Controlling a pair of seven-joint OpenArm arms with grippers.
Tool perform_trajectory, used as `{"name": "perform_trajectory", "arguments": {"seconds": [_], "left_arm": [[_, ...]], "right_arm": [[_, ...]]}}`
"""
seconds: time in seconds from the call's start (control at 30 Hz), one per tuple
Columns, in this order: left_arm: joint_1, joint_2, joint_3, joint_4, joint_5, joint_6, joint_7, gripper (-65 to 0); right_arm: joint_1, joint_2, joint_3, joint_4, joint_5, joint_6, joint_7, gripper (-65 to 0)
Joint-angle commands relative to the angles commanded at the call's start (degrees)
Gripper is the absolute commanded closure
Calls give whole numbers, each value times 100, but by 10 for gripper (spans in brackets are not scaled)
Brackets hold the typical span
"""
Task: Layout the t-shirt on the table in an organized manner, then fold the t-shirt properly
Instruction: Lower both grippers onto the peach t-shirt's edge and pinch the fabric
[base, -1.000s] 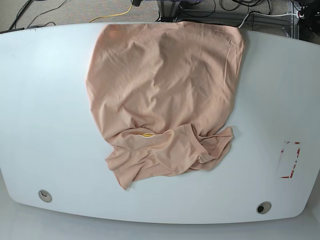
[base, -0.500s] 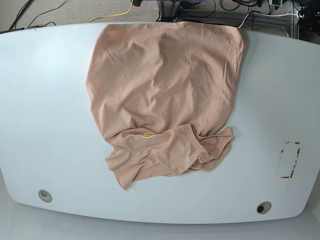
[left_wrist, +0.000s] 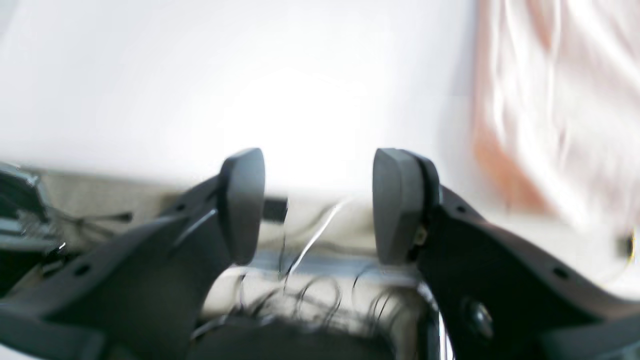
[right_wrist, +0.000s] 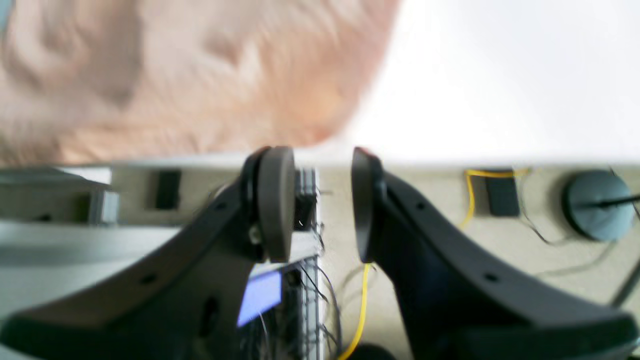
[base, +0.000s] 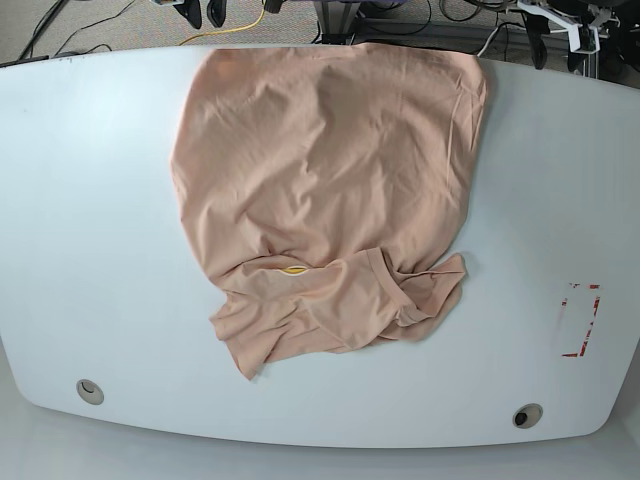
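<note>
Lying rumpled, the t-shirt covers only the middle part of the glossy white table.

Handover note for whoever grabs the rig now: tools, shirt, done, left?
Left tool: open, empty, at the table's far edge.
Right tool: open, empty, also at the far edge.
T-shirt: on the table, body spread toward the far edge, near end bunched, sleeves folded under and over, a bit of yellow print showing.
Done: nothing visible; shirt not flattened.
Left: spread the bunched end flat, then fold.
</note>
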Motion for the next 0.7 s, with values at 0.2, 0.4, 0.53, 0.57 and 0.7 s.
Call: {"name": "perform_trajectory", "arguments": {"seconds": [0.2, 0.4, 0.53, 0.57, 0.7], "left_arm": [[-431, 26, 158, 26, 18, 0, 0, -371], [-651, 35, 431, 229, 26, 0, 0, -486], [-730, 35, 712, 255, 26, 0, 0, -483], [-791, 18, 835, 255, 26, 0, 0, -483], [-905, 0, 1178, 246, 35, 0, 0, -483]], "right_arm": [[563, 0, -35, -9, -18, 0, -18, -293], [1310, 62, 0, -9, -26, 0, -536, -547], [1881, 360, 0, -44, -26, 0, -1029, -568], [2048, 431, 9, -44, 0, 0, -1187, -568], [2593, 519, 158, -44, 9, 0, -1741, -568]]}}
